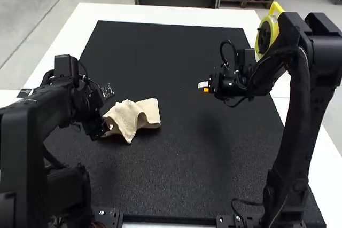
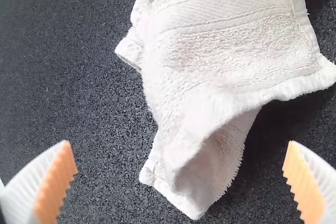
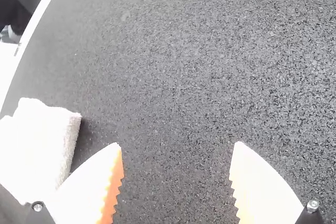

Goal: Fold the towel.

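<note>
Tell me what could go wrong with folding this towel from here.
The left gripper is open around the towel's curled end, so closing might pinch both layers together. The towel lies rumpled, not spread, so a fold made now could trap creases. The right gripper is open and away from the towel, so a one-handed pull by the left could drag it along the mat.

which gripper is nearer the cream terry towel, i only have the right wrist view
Observer: The left gripper; the high view shows it right beside the towel.
Operator: is it open or shut
Observer: Open, its white ribbed fingers with orange pads spread apart in the left wrist view.
Operator: is the towel lying flat over there
Observer: No, it's rumpled, with one edge arched up off the black mat.
</note>
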Robot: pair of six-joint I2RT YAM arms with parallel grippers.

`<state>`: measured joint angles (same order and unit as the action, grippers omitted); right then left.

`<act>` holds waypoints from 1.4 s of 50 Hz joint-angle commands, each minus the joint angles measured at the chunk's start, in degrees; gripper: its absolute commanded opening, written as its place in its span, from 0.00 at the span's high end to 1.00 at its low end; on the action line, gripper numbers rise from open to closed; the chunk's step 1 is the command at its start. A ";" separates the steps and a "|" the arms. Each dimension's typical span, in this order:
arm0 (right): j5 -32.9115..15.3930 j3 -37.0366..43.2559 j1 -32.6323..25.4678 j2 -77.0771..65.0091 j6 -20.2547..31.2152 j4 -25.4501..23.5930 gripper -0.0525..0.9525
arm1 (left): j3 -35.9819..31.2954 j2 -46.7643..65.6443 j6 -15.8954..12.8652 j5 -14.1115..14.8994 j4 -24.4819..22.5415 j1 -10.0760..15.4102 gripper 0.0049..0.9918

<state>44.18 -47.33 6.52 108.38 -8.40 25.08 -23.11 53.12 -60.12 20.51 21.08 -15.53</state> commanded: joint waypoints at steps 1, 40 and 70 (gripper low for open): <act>1.70 -1.80 -1.51 0.61 -0.82 0.50 0.46 | -0.79 1.28 0.26 -0.83 -1.04 0.76 0.15; 2.93 -1.80 -2.22 0.78 -2.85 0.58 0.46 | -0.44 8.05 0.97 -3.55 -7.55 1.12 0.50; 3.37 -1.71 -2.48 1.40 -3.37 0.58 0.46 | 0.17 8.49 1.41 -3.55 -10.97 1.47 0.75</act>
<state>46.15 -47.33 5.13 109.16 -11.11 25.30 -23.11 61.60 -58.87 17.08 10.70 -14.50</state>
